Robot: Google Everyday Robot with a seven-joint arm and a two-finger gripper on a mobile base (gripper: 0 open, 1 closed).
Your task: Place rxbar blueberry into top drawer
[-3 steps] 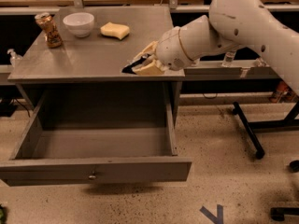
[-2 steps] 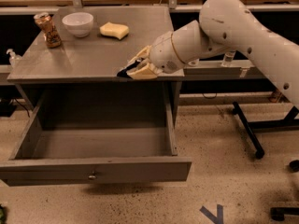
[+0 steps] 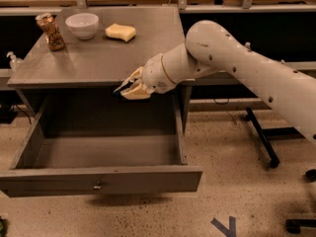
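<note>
Gripper (image 3: 129, 89) holding the snack bar (image 3: 120, 91) over the open drawer (image 3: 98, 179)

The pale fingers (image 3: 136, 94) are clamped on the snack bar, a dark flat thing of which we see only a sliver against the shadow under the counter (image 3: 98, 58). We find the gripper just at the counter's front edge, above the back part of the pulled-out drawer, whose grey front panel lies toward 6 o'clock from it. The white arm (image 3: 237, 68) runs off toward 3 o'clock. On the counter, toward 12 o'clock from the gripper, lies a yellow sponge (image 3: 120, 31), with a white bowl (image 3: 82, 24) and a can (image 3: 51, 31) at its 9 o'clock.
</note>
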